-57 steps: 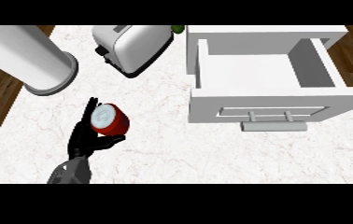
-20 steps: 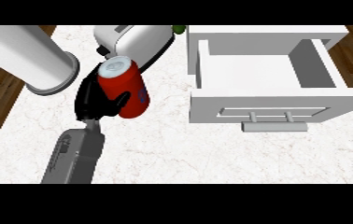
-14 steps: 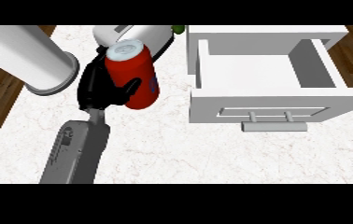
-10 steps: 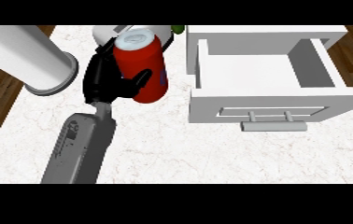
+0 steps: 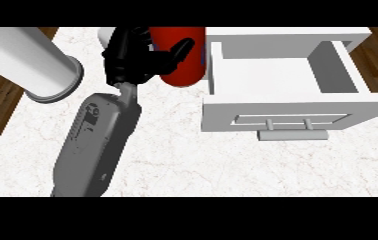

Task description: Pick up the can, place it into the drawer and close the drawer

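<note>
White marble-patterned counter (image 5: 184,164): filling most of the frame, bearing everything below.

White open box drawer (image 5: 347,66): standing at the right of the frame, cavity showing nothing inside, handle facing the lower edge; sitting where it sat in the earlier frames.

Large white cylinder (image 5: 33,64): standing at upper left, unmoved.

Left hand (image 5: 129,59): black, on a grey forearm rising from the lower left, fingers and thumb curling round the can.

Red cylindrical can (image 5: 184,59): being carried at upper centre, just beside the drawer's left wall, not yet over the cavity. Half a second earlier it was hanging further left; before that it was standing on the counter. Judgement: lift done, transfer nearing the drawer, release and closing remaining.

Right hand: not showing.
</note>
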Tool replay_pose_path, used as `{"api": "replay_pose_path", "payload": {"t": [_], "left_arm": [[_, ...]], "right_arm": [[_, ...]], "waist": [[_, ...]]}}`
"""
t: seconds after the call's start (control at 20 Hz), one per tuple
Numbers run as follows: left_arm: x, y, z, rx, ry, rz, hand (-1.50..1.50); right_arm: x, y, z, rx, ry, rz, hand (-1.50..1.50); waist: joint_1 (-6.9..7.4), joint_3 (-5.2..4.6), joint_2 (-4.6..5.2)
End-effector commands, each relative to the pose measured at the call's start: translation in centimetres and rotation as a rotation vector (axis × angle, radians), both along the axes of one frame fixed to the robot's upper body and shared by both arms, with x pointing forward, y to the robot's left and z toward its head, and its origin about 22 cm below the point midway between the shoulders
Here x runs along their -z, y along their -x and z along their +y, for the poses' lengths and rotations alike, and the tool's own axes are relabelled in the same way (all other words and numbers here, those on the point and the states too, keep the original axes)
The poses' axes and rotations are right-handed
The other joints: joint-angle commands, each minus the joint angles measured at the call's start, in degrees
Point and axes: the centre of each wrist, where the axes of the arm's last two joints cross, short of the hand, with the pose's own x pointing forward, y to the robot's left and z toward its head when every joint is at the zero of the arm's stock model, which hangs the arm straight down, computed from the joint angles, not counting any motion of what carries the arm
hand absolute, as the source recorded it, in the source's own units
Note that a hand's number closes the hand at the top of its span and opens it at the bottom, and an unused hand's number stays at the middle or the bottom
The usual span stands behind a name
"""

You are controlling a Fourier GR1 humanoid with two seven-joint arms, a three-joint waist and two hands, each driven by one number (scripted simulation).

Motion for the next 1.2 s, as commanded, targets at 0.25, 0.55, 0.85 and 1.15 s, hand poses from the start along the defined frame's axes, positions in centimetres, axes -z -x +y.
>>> {"api": "replay_pose_path", "payload": {"t": [0.25, 0.55, 0.85, 1.15], "left_arm": [[-3.9, -2.4, -4.9, -0.01, -0.028, 0.001, 1.5], [-4.0, -3.4, -7.3, 0.0, -0.053, -0.004, 1.5], [-5.2, -5.4, -9.2, 0.017, -0.043, 0.001, 1.5], [-6.1, -5.2, -11.5, 0.032, -0.057, 0.03, 1.5]], "right_arm": [[-1.0, -0.2, 1.6, -0.01, -0.001, 0.005, -1.5], [0.0, -0.6, -0.4, -0.005, 0.001, -0.013, -1.5], [-1.0, -1.6, 1.8, -0.027, 0.001, -0.025, -1.5], [0.2, -1.7, 0.8, -0.048, 0.001, -0.013, -1.5]], "waist": [[-0.52, -0.01, 0.06], [-0.77, 0.01, 0.1], [-1.84, 0.0, 0.54], [-2.3, 0.04, 0.46]]}}
